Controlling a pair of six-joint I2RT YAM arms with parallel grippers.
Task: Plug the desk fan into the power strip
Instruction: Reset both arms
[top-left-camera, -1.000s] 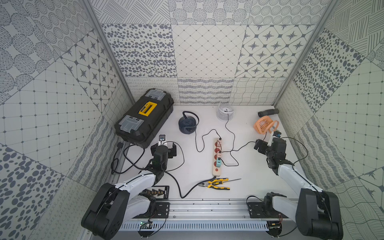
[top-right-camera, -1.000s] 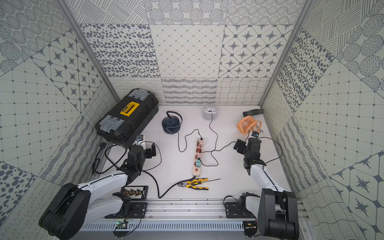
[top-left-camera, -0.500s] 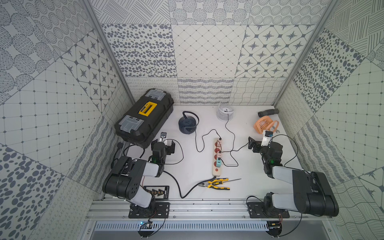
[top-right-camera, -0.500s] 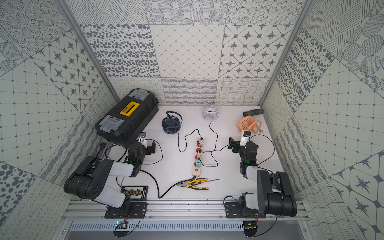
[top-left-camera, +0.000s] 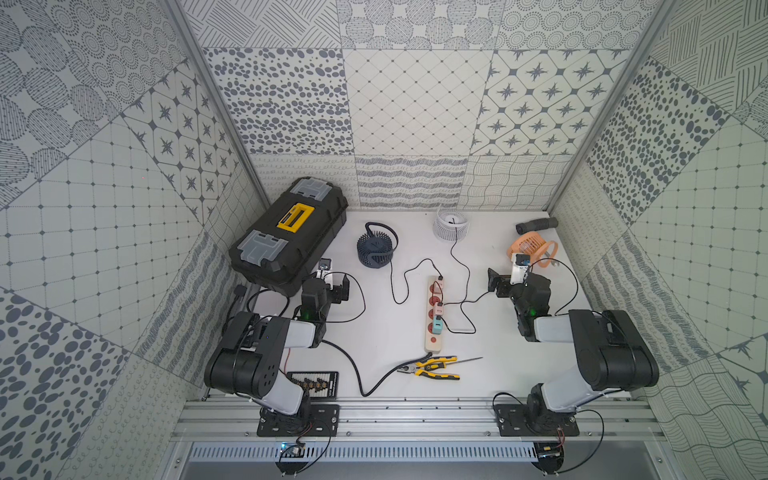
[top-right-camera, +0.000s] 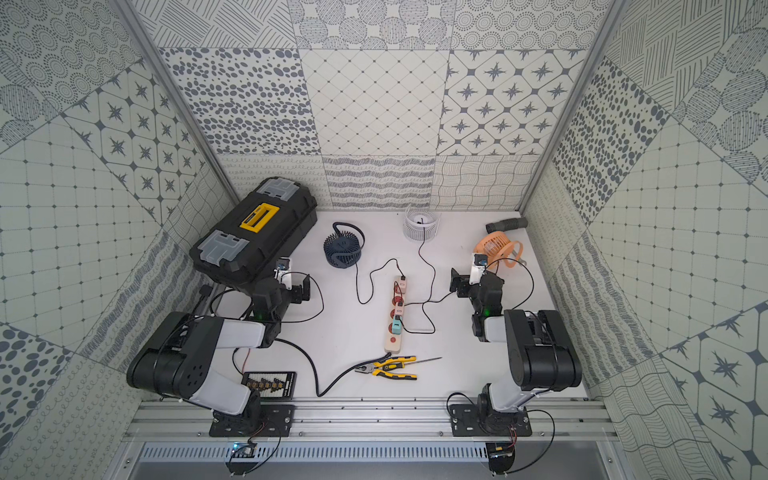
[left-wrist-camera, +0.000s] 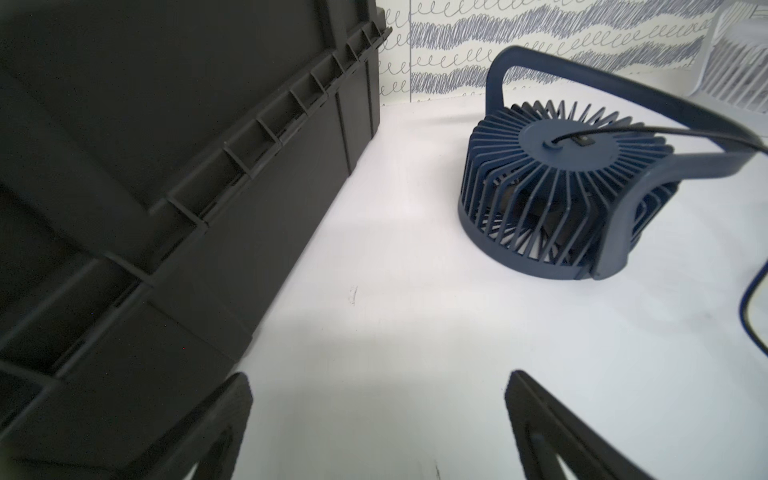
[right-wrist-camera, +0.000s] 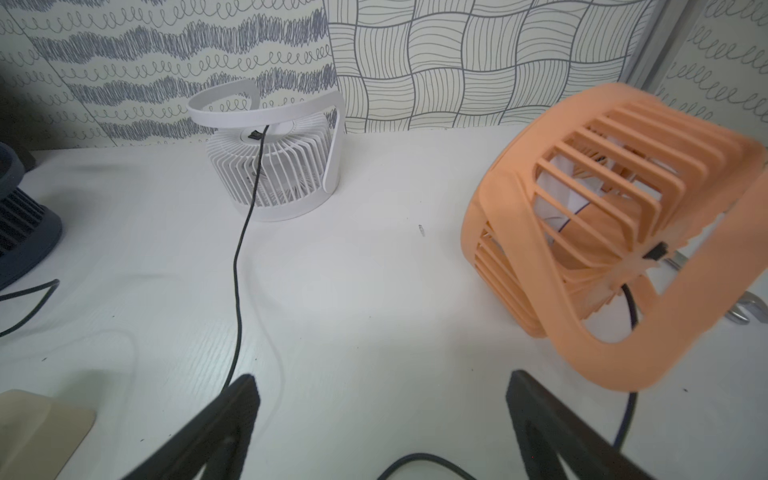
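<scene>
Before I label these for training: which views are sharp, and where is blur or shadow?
Both top views: evenly lit, power strip crisp. Left wrist view: black toolbox dark and soft, navy fan sharp. Right wrist view: orange fan blurred at its edge, white fan clear.

The left pincer (top-left-camera: 332, 286), jaws spread wide and empty, sits just beside the black toolbox (top-left-camera: 291, 237), with the blue fan (top-left-camera: 374, 249) beyond it. The right pincer (top-left-camera: 509, 279), likewise spread and empty, is near the orange fan (top-left-camera: 528, 249); the power strip (top-left-camera: 434, 316) lies between both pincers, touching neither.
</scene>
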